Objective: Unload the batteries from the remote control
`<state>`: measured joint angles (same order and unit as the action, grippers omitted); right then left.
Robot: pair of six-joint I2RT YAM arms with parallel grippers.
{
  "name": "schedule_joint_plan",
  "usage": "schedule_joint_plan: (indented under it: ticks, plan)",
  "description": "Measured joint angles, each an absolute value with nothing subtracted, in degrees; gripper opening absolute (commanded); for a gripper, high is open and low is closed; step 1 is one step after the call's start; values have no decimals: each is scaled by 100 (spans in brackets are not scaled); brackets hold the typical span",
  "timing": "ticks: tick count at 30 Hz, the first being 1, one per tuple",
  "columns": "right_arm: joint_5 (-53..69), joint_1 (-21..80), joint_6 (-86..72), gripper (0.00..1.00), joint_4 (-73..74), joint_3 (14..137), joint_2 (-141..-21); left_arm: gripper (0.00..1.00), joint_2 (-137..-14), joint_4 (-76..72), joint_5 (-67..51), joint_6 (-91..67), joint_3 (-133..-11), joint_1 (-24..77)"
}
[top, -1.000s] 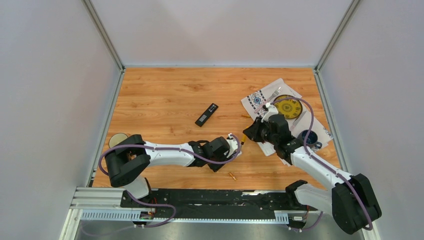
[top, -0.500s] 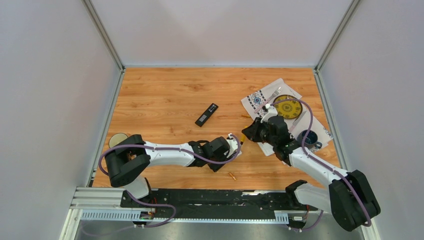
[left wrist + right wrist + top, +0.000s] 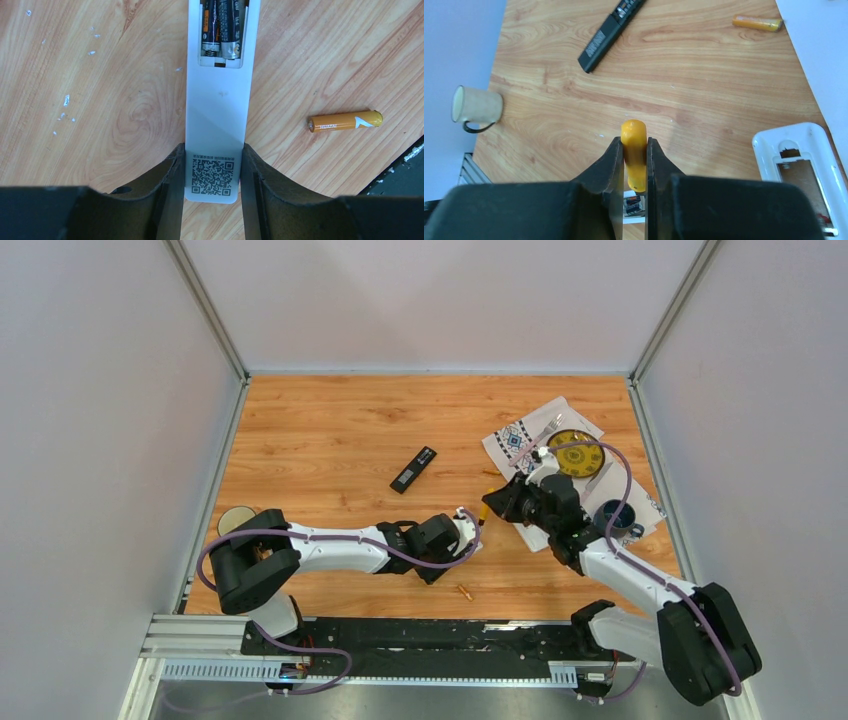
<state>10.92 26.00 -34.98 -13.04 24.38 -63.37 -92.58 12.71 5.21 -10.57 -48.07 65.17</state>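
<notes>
A white remote control lies back-up on the wood, and my left gripper is shut on its QR-code end. Its compartment is uncovered, with two dark batteries inside. A loose orange battery lies to the remote's right, and another orange battery rests farther back by the cloth. My right gripper is shut on a yellow-handled screwdriver, held just above the remote's open end; the tip is hidden behind the fingers. In the top view the two grippers nearly meet.
A black remote lies mid-table. A beige mug sits at the left edge. A patterned cloth at the right carries a yellow plate and a blue cup. A white shell with an empty compartment lies beside my right gripper.
My right gripper has crept a little left and toward the white remote with the screwdriver. The left arm and the remote have stayed still.
</notes>
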Motion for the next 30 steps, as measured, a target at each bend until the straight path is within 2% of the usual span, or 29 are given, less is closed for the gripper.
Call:
schedule_joint_plan:
  ticks: [16, 24, 30]
  plan:
    - [2265, 2764, -4095, 0, -1457, 2569, -6532, 0, -9251, 1269, 526, -1061, -4810, 6517]
    - [2193, 2764, -3911, 0, -1100, 2851, -6530, 0, -9251, 1269, 528, -1063, -4810, 6517]
    - [1601, 2768, -3566, 0, -607, 3146, -6386, 0, -9251, 1271, 534, -1063, -4810, 6517]
